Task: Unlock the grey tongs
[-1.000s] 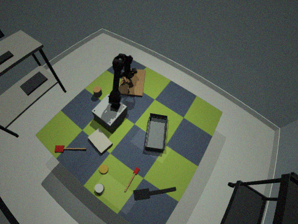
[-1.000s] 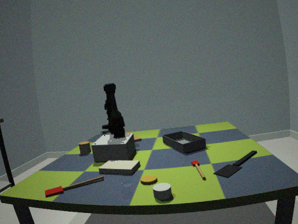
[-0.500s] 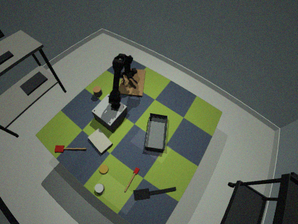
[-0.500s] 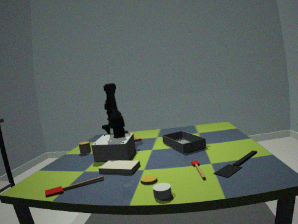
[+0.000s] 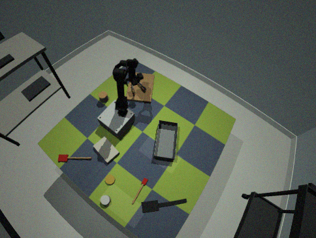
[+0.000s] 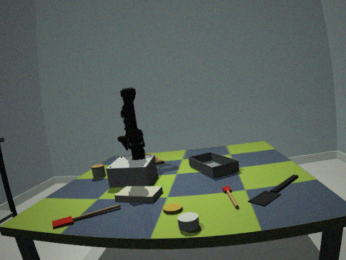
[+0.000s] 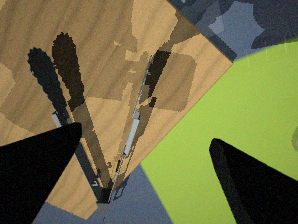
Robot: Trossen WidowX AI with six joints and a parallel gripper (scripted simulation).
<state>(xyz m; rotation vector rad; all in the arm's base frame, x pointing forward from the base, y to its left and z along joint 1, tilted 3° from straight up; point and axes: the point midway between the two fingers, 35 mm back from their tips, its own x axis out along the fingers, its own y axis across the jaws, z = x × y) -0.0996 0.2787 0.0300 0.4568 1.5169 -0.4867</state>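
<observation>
Green and blue squares cover the tabletop (image 5: 209,140) (image 6: 286,164) (image 7: 210,100) as a black robot arm (image 5: 120,88) (image 6: 130,125) reaches toward its far left side, above a wooden board (image 5: 148,82) (image 6: 157,160) (image 7: 100,25). At center right sits the dark roasting tin (image 5: 176,140) (image 6: 200,168), with no tongs across it: the pickup appears to be done.

The grey tongs (image 7: 46,77) are at the board, their two legs parted in a clear V, which suggests the lock is off. Their hinge end reaches past the board's edge; whether they rest fully on the wood or stand slightly above it cannot be told, their shadows falling just beside them. The top view does not separate them cleanly from the gripper (image 5: 138,89) (image 6: 124,142) (image 7: 147,136), whose jaws are spread wide and pinch nothing.

By all appearances, the job is almost finished. What remains, most likely, is to let the tongs settle and draw the arm away without snagging a leg or tipping the overhanging hinge.

Near the front, a black spatula (image 5: 151,206) (image 6: 265,198) lies at right and a white round pot (image 5: 105,200) (image 6: 188,221) stands left of it. No brand, label or writing is legible on anything pictured.
</observation>
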